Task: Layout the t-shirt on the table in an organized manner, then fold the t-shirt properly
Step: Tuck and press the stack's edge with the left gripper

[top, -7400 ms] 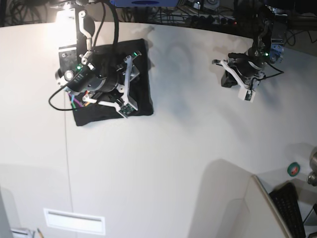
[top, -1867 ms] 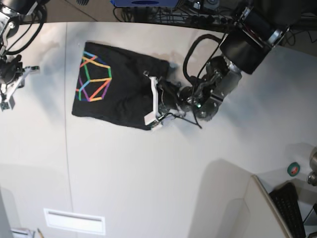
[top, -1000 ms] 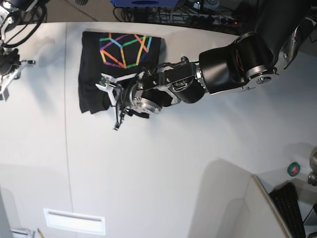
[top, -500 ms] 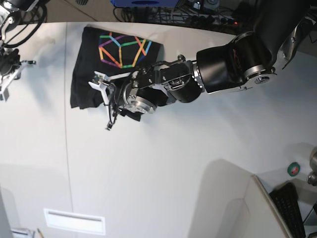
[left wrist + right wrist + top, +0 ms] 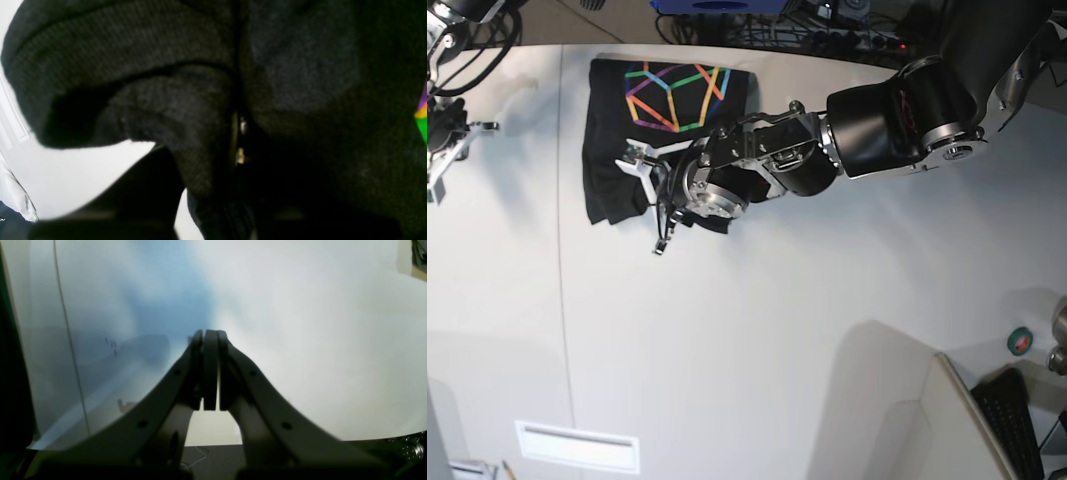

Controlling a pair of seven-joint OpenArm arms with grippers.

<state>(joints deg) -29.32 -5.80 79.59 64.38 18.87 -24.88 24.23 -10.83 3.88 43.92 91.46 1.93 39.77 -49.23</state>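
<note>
The black t-shirt (image 5: 607, 140) lies at the far left of the white table (image 5: 777, 330), its rainbow line print (image 5: 677, 95) facing up near the far edge. My left gripper (image 5: 645, 188) reaches across from the right onto the shirt's near edge. In the left wrist view black fabric (image 5: 160, 100) fills the frame and bunches into the jaws, so the left gripper (image 5: 237, 140) is shut on the t-shirt. My right gripper (image 5: 449, 160) hovers at the table's left edge, apart from the shirt. In the right wrist view it (image 5: 210, 338) is shut and empty over bare table (image 5: 300, 323).
A thin dark seam (image 5: 562, 300) runs down the table's left side. A green tape roll (image 5: 1019, 341), a keyboard (image 5: 1017, 425) and a white panel (image 5: 907, 410) sit at the near right. Cables (image 5: 827, 20) line the far edge.
Over the last half second my left gripper has shifted slightly right with the shirt's near edge, pulling the lower left corner in. The right arm has not moved.
</note>
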